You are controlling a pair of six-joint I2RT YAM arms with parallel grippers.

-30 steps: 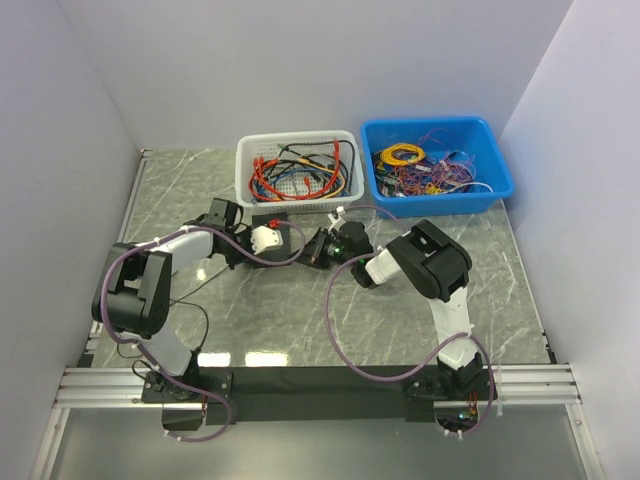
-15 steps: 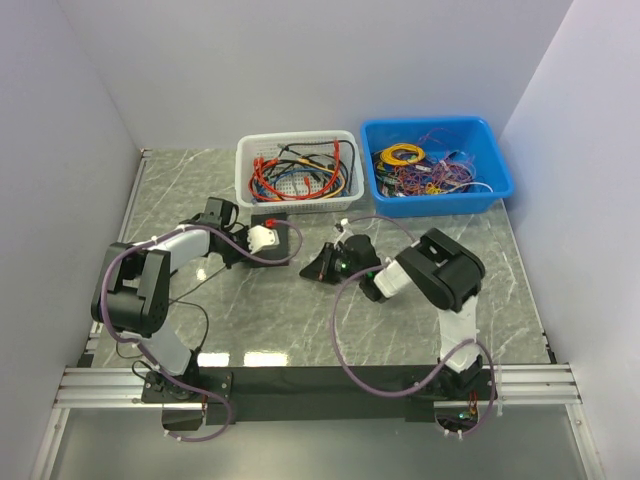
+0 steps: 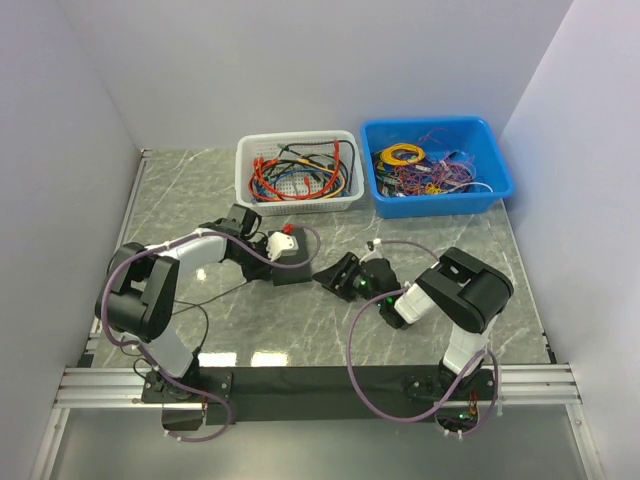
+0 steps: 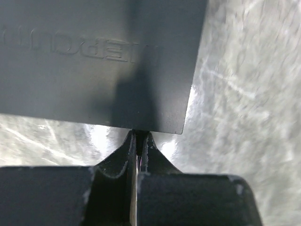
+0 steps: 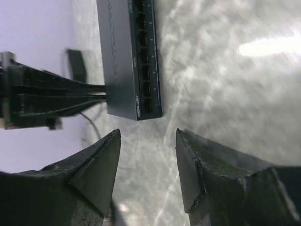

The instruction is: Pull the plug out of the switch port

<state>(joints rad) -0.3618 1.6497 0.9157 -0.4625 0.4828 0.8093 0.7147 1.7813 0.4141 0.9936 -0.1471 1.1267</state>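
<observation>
The switch is a flat black box lying on the marble table. Its top fills the upper part of the left wrist view. My left gripper is shut, and its tips touch the switch's left edge. The right wrist view shows the switch end on, and the ports that show in its row are empty. My right gripper stands open a short way from the port side, with nothing between its fingers. I cannot make out the plug in any view.
A white mesh basket of cables stands behind the switch. A blue bin of wires sits to the basket's right. A thin dark cable curves past the switch's near corner. White walls close in both sides.
My right gripper has drawn back from the switch toward the near right and opened. The left gripper and the switch have shifted right and nearer.
</observation>
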